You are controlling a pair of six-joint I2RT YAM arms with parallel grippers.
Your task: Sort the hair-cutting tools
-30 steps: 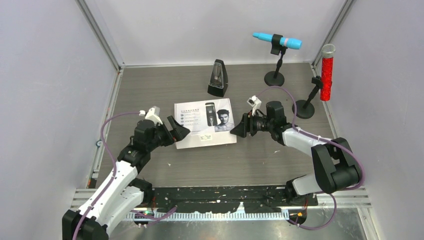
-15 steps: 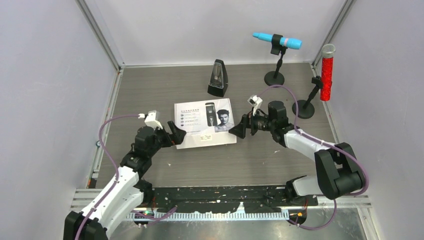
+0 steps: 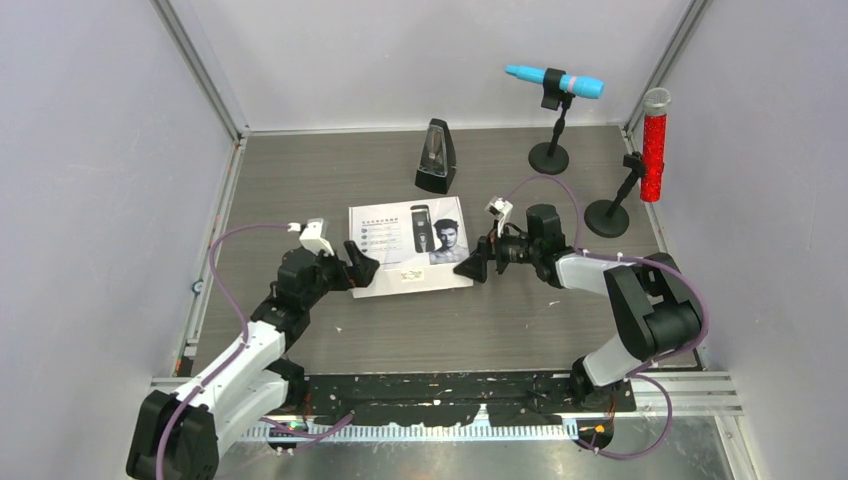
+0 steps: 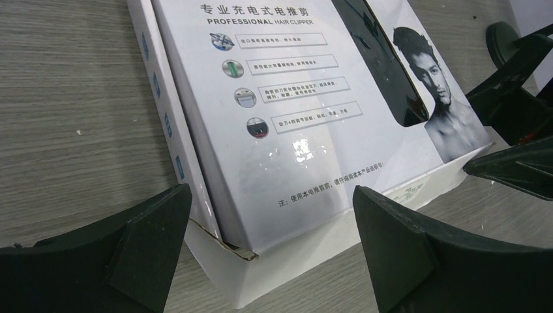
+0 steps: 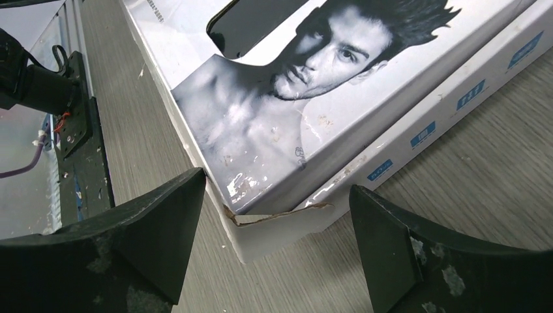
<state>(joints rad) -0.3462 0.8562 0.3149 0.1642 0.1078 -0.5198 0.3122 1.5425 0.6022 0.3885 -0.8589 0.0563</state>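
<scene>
A flat white hair clipper box [image 3: 410, 246], printed with a clipper and a man's head, lies shut in the middle of the table. The clipper, guards, cylinder, cable and bottle are out of view. My left gripper [image 3: 362, 266] is open at the box's near left corner [image 4: 241, 251], jaws spread either side of it. My right gripper [image 3: 474, 265] is open at the near right corner [image 5: 261, 228], jaws spread either side of it. Neither gripper holds anything.
A black pyramid metronome [image 3: 435, 156] stands behind the box. A blue microphone [image 3: 554, 82] on a round base stands at the back right, a red microphone [image 3: 654, 145] at the far right. Metal frame posts and walls enclose the table.
Both grippers have moved closer to the box's near corners. The left gripper moved down; the right gripper moved slightly down. The box has not moved.
</scene>
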